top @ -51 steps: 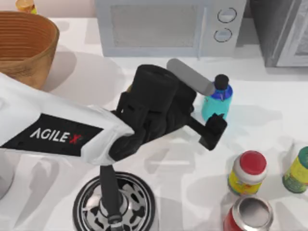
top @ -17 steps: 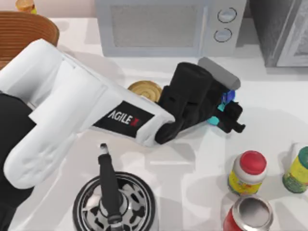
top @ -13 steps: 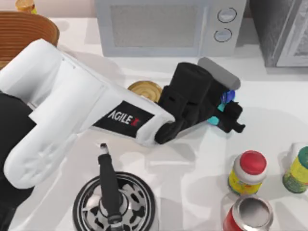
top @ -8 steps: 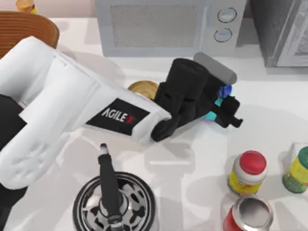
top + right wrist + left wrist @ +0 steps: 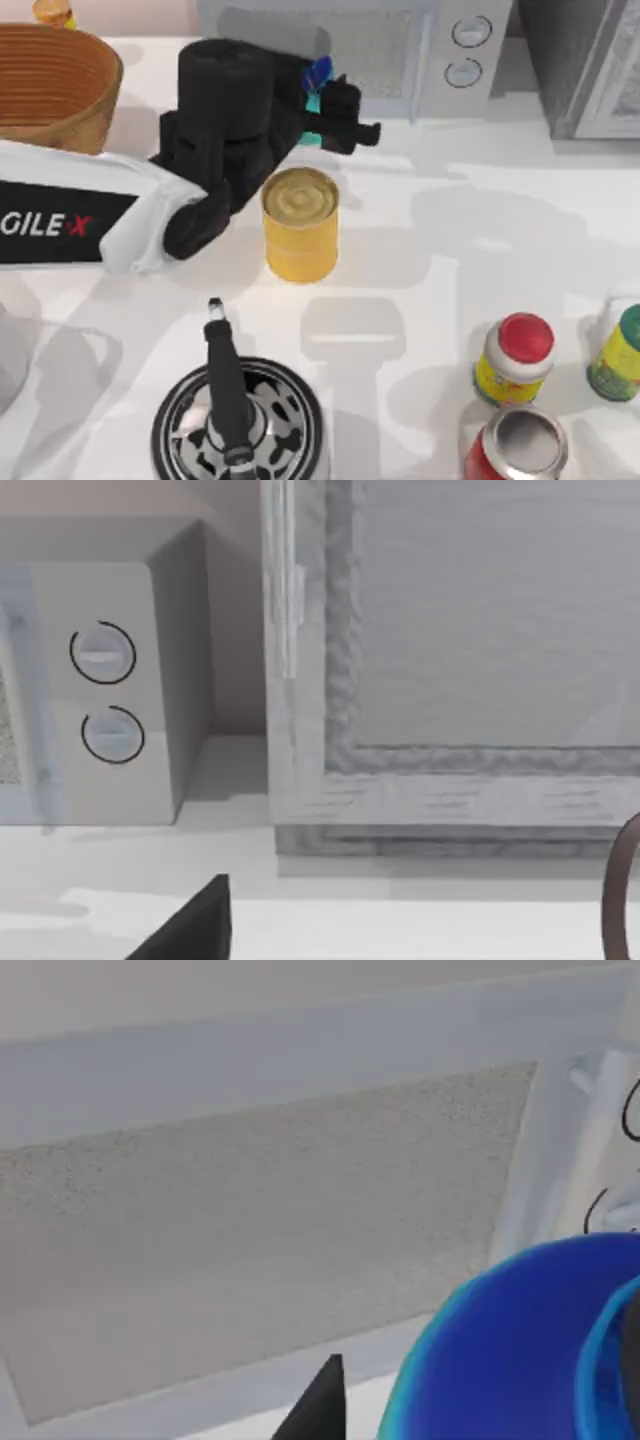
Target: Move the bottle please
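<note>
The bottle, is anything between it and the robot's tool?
Nothing visible: the left tool is shut on the bottle, held up in front of the microwave, beyond the yellow can.

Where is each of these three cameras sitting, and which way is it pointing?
Top view: above the table, looking down; left arm holds the bottle before the microwave.
Left wrist view: on the left arm, facing the microwave door; bottle close by, one dark fingertip.
Right wrist view: on the right arm, facing the microwave's dials.
Shared: the microwave.
</note>
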`<state>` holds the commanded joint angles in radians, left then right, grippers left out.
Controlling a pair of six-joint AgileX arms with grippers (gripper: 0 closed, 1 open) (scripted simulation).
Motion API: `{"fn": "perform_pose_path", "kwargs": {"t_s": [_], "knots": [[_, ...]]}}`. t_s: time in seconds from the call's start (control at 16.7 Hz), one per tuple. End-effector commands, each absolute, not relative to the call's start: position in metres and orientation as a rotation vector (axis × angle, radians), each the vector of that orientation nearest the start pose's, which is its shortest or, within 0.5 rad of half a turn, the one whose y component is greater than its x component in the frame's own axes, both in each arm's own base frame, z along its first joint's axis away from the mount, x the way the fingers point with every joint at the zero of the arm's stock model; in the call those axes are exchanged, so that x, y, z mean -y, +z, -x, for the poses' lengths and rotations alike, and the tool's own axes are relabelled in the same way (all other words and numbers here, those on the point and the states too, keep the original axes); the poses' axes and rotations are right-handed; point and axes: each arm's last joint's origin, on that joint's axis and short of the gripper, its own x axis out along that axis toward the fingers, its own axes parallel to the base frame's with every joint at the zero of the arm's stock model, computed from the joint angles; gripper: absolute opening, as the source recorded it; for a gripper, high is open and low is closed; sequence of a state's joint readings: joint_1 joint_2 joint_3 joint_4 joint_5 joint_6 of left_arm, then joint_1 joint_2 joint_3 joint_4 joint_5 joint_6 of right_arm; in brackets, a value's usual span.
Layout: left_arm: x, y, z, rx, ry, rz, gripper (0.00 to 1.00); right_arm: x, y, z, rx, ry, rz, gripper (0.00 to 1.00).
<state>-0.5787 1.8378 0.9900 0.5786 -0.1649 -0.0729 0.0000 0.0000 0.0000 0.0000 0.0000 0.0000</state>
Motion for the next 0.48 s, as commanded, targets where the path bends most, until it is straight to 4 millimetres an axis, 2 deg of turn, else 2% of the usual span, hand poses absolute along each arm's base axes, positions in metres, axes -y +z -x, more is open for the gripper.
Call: {"fn": "perform_pose_path", "kwargs": {"t_s": [0.12,0.24,0.36,0.48], "knots": [[0.175,0.181,-0.323,-0.296,-0.281,0.014,0.00,0.001,0.160,-0.106,0.000,0.000,0.000,1.00],[0.143,0.169,-0.306,-0.349,-0.186,0.028,0.00,0.001,0.160,-0.106,0.000,0.000,0.000,1.00],[0.118,0.153,-0.289,-0.415,-0.108,0.033,0.00,0.001,0.160,-0.106,0.000,0.000,0.000,1.00],[0.101,0.141,-0.275,-0.471,-0.053,0.034,0.00,0.001,0.160,-0.106,0.000,0.000,0.000,1.00]]}}
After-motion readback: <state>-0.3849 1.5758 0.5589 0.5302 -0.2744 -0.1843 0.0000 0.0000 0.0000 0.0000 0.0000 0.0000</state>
